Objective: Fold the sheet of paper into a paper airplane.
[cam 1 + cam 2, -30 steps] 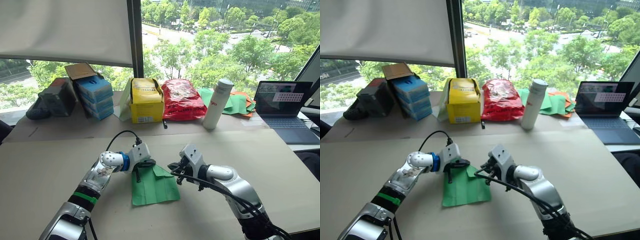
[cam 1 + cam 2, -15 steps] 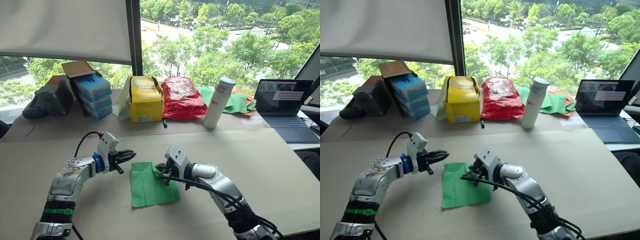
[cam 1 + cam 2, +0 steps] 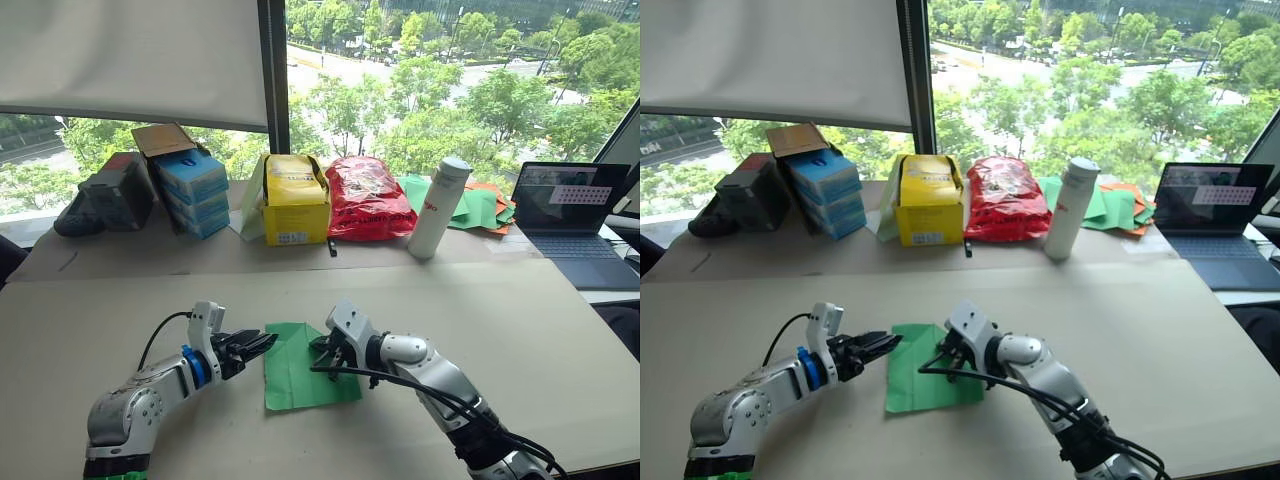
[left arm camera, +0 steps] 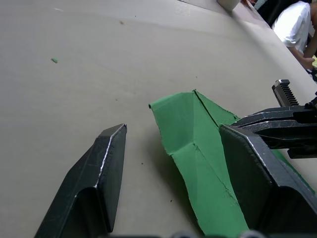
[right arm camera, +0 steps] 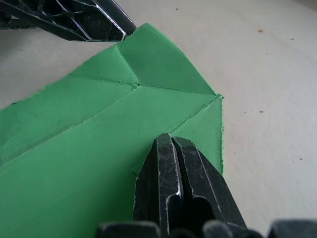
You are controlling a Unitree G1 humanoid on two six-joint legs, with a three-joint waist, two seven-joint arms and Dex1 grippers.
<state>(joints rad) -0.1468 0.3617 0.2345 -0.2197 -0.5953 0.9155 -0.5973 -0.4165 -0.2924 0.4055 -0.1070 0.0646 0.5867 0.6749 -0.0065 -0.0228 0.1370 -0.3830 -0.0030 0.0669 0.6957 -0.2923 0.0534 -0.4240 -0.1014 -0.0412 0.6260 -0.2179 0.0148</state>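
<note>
Your sheet of paper (image 3: 300, 365) lies flat on the tan surface (image 3: 520, 330), just in front of the robot and between the two arms. It is bright green and creased, with a folded corner flap at its far right end.

Your left tool (image 3: 258, 345) sits at the sheet's 9 o'clock edge with its two black fingers (image 4: 99, 173) spread apart. In the left wrist view they straddle the raised left edge of the paper, one finger over bare surface and the other over the green. Nothing is held between them.

Your right tool (image 3: 328, 352) is at the sheet's 2 o'clock side, tips down on the paper. In the right wrist view its fingers (image 5: 173, 173) are pressed together with no gap, resting on the green near a crease. You cannot tell whether any paper is pinched between them.

At 12 o'clock, well beyond the sheet, stand a yellow box (image 3: 294, 200), a red bag (image 3: 365, 198) and a white bottle (image 3: 437, 208). A laptop (image 3: 570, 212) sits at 2 o'clock.
</note>
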